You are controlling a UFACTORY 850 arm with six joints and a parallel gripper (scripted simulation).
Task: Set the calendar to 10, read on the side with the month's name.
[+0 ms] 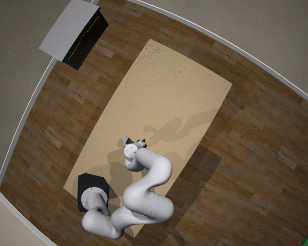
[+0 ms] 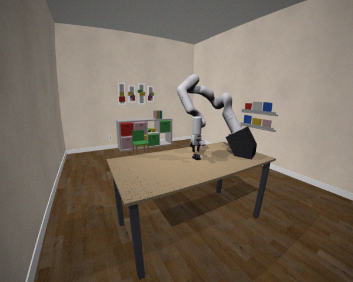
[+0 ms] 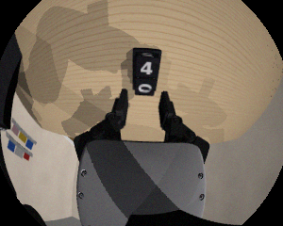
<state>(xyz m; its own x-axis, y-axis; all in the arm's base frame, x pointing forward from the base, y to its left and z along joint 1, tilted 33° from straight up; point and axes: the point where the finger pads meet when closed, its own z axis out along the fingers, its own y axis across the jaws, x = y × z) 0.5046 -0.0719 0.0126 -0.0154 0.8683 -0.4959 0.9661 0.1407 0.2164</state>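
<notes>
The calendar is a small black tray on the wooden table with two dark cubes in it, side by side. In the wrist view their top faces show a white 4 and a white 0. The month side is not visible. The tray shows as a small dark block in the exterior view. In the top view the wrist hides it. My gripper hangs above the tray, a short way over it, fingers half apart with nothing between them. It also shows in the exterior view.
The arm's black base block stands at the table's right end, behind the tray. The table's edges lie well away from the tray. A shelf unit and a green chair stand by the back wall.
</notes>
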